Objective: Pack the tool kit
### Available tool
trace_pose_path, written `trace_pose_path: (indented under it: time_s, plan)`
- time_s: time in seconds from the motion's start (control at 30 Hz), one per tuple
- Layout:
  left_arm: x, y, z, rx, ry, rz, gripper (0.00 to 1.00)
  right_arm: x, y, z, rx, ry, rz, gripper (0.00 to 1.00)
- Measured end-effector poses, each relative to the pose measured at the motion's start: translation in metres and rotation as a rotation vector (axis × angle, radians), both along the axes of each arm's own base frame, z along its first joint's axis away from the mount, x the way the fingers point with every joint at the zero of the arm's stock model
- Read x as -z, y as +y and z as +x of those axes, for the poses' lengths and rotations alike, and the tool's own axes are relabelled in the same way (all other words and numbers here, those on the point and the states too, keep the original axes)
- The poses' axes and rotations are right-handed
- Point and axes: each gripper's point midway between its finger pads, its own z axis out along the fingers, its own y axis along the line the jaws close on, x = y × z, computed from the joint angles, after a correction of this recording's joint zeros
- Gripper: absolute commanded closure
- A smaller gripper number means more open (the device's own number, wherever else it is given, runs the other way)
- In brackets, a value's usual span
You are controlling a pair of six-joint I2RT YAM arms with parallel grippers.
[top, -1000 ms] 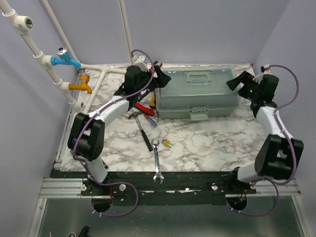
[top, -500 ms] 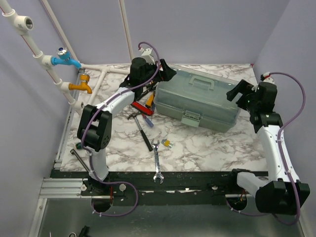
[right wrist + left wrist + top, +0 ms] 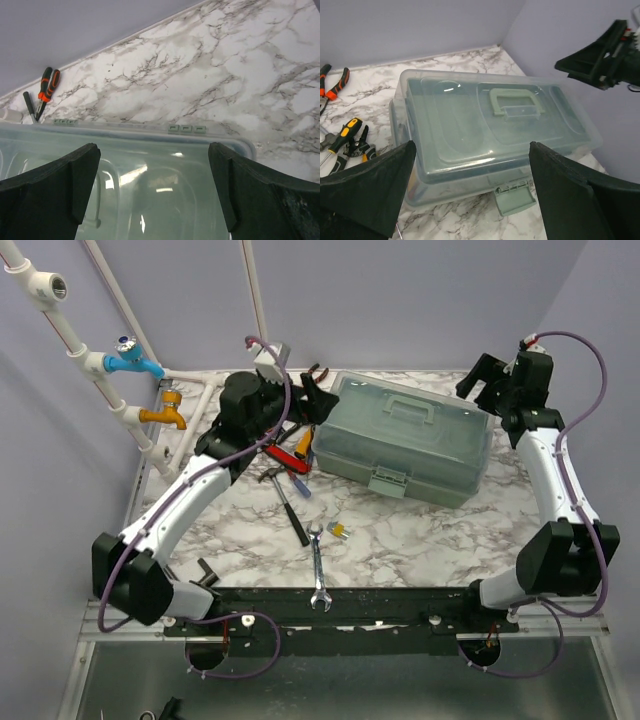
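Observation:
The grey-green toolbox point(image 3: 405, 443) lies skewed at the back middle of the table, its translucent lid shut, the handle point(image 3: 410, 412) on top and the front latch point(image 3: 384, 480) hanging open. My left gripper point(image 3: 316, 398) is open and empty just off the box's left end. In the left wrist view the box point(image 3: 470, 130) lies between its wide-open fingers point(image 3: 375, 185). My right gripper point(image 3: 484, 376) is open and empty above the box's back right corner, over the lid point(image 3: 150, 185). Pliers and screwdrivers point(image 3: 290, 453) lie loose left of the box.
A hammer point(image 3: 290, 505), a wrench point(image 3: 317, 572) and a small yellow piece point(image 3: 339, 530) lie on the marble table in front. Red-handled pliers point(image 3: 48, 84) lie near the back wall. White pipes with a blue tap point(image 3: 130, 358) and an orange tap point(image 3: 165, 415) stand at the left.
The toolbox turned clockwise about a second ago and now lies still. My left gripper drew back from its left end. My right gripper moved up and back to the rear right corner.

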Motion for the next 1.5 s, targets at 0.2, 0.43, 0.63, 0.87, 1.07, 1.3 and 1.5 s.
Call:
trace_pose_path:
  time_s: [0.2, 0.43, 0.63, 0.87, 1.07, 1.3, 1.5]
  plan:
    - [0.041, 0.007, -0.06, 0.024, 0.065, -0.039, 0.01, 0.013, 0.007, 0.038, -0.06, 0.033, 0.026, 0.0]
    - [0.127, -0.014, -0.095, 0.102, 0.253, -0.019, 0.02, 0.029, 0.024, 0.074, -0.189, 0.057, 0.096, 0.01]
    - [0.128, -0.036, -0.068, 0.135, 0.253, -0.039, 0.02, 0.05, 0.05, 0.075, -0.353, 0.081, 0.157, 0.02]
    - [0.12, -0.063, -0.02, 0.197, 0.244, -0.061, 0.02, 0.052, 0.058, 0.028, -0.42, 0.047, 0.152, 0.03]
    - [0.113, -0.082, 0.027, 0.216, 0.229, -0.076, 0.02, 0.058, 0.064, -0.031, -0.386, 0.04, 0.184, 0.03]
    - [0.105, -0.105, 0.031, 0.288, 0.221, -0.098, 0.02, 0.056, 0.06, -0.067, -0.304, 0.072, 0.184, 0.06]
    - [0.104, -0.105, 0.014, 0.327, 0.226, -0.09, 0.02, 0.051, 0.064, -0.084, -0.273, 0.102, 0.144, 0.06]
